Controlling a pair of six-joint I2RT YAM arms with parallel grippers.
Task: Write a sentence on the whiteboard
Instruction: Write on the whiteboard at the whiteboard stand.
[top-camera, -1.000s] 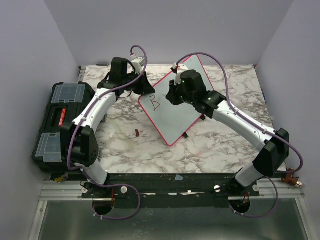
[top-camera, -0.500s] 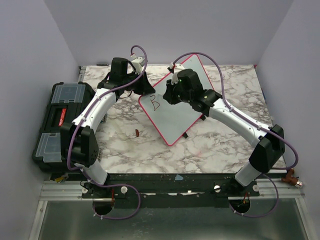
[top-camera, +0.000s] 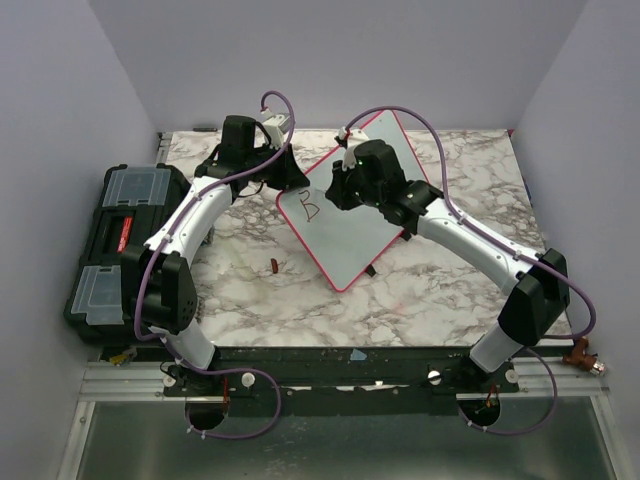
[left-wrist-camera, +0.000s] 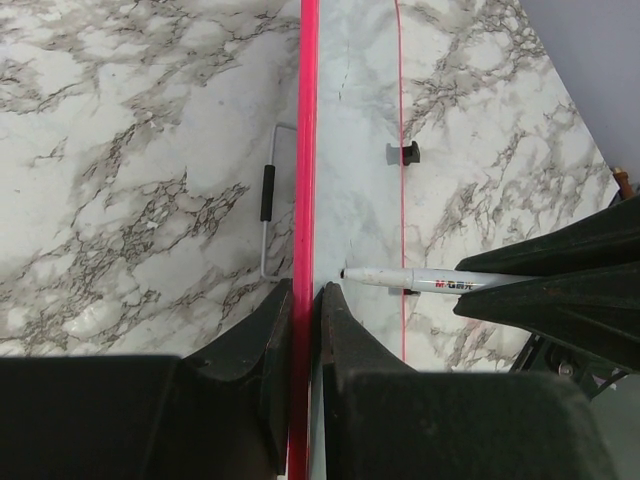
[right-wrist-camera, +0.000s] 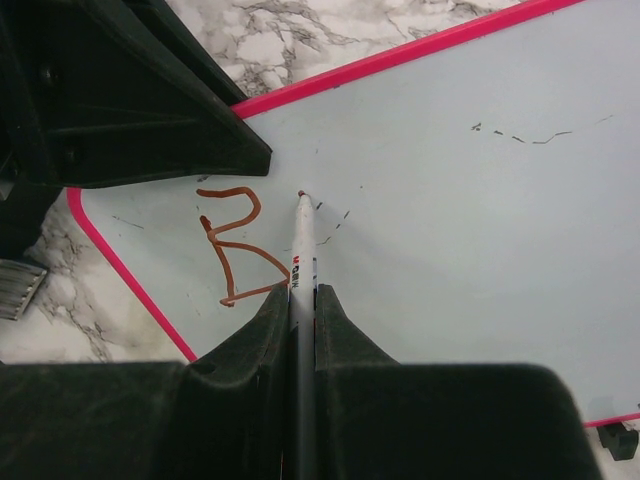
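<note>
The whiteboard (top-camera: 348, 240), pale with a thin red-pink frame, stands tilted on the marble table. My left gripper (top-camera: 288, 180) is shut on its upper left edge; in the left wrist view its fingers (left-wrist-camera: 270, 320) pinch the red frame (left-wrist-camera: 306, 150). Of the sentence, a single reddish-brown letter "B" (right-wrist-camera: 235, 245) shows near that corner. My right gripper (right-wrist-camera: 303, 290) is shut on a white marker (right-wrist-camera: 303, 240). The marker's tip sits at the board just right of the "B". The marker (left-wrist-camera: 425, 280) also shows from the left wrist.
A black toolbox (top-camera: 120, 240) with clear lid compartments sits at the table's left edge. A small reddish cap (top-camera: 272, 266) lies on the marble in front of the board. Behind the board are a wire stand (left-wrist-camera: 266, 200) and a black clip (left-wrist-camera: 403, 153).
My right arm has shifted a little to the left, carrying the marker slightly along the board. The left arm, the board and the "B" are unchanged.
</note>
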